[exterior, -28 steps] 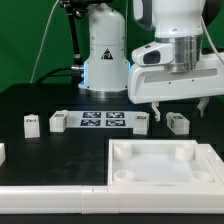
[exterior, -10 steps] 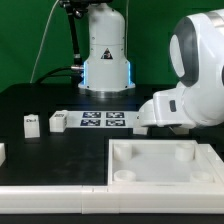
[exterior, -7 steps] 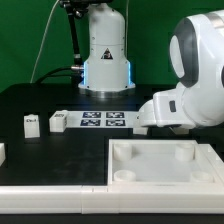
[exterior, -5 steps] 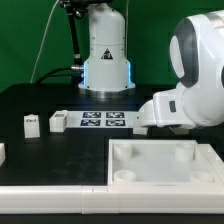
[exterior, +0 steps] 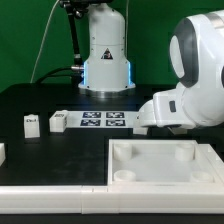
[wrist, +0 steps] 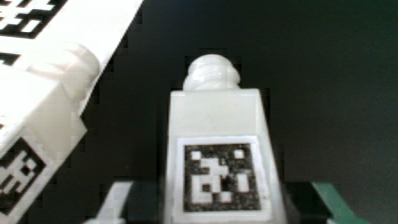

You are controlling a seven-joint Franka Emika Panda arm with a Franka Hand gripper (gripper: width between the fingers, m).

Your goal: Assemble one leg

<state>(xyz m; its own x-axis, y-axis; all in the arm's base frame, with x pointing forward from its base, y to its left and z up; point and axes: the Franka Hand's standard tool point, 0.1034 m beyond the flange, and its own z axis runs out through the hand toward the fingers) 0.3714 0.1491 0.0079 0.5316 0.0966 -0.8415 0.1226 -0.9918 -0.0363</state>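
Note:
In the wrist view a small white leg (wrist: 217, 140) with a black-and-white tag on its face lies on the black table, its rounded peg end pointing away from me. My gripper (wrist: 226, 203) has closed on its near end. In the exterior view the arm's white hand (exterior: 182, 106) is low over the table at the right. It hides the gripper and this leg. The large white tray-like piece (exterior: 130, 168) lies in front.
Two more legs (exterior: 31, 123) (exterior: 59, 121) lie at the exterior view's left and another (exterior: 141, 119) lies beside the hand. The marker board (exterior: 103, 121) lies between them. A white tagged block (wrist: 50, 95) lies close beside the gripped leg. The robot base (exterior: 104, 50) stands behind.
Since 2.8 s ago the arm has tilted and come down over the rightmost leg, hiding it. The gripper has closed in the last second.

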